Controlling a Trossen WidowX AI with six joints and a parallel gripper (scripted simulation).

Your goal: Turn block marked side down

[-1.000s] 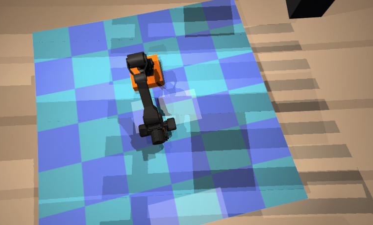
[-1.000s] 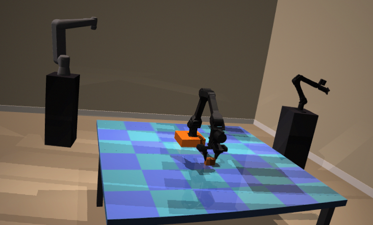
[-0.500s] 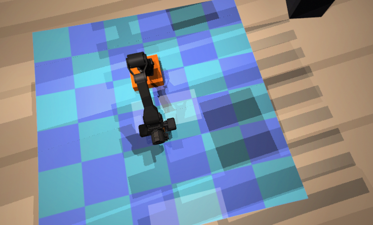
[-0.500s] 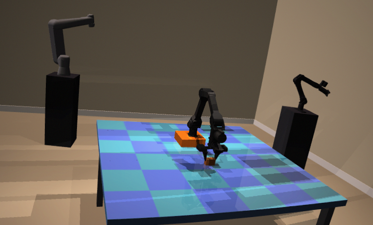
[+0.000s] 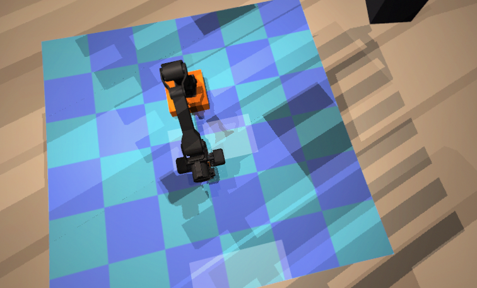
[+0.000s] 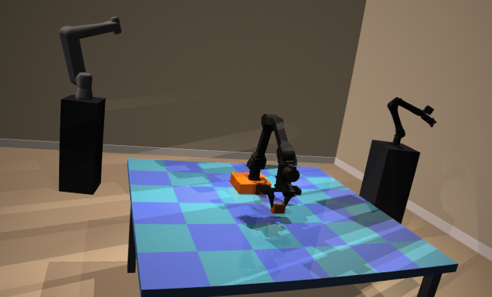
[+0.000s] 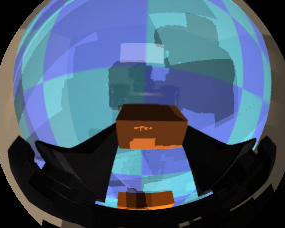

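A small orange block (image 6: 278, 208) (image 7: 152, 128) sits between my gripper's two black fingers (image 6: 278, 204), at the table top near the middle of the checkered table (image 6: 189, 236). In the wrist view a faint mark shows on its facing side. The gripper is shut on the block, one finger on each side. From above, the arm's wrist (image 5: 199, 166) hides the block. I cannot tell whether the block touches the table or is just off it.
The arm's orange base (image 5: 200, 95) (image 6: 246, 183) stands on the table behind the gripper. Two black pedestals with camera arms stand off the table, at the left (image 6: 80, 143) and at the right (image 6: 388, 176). The table's edges are well away from the gripper.
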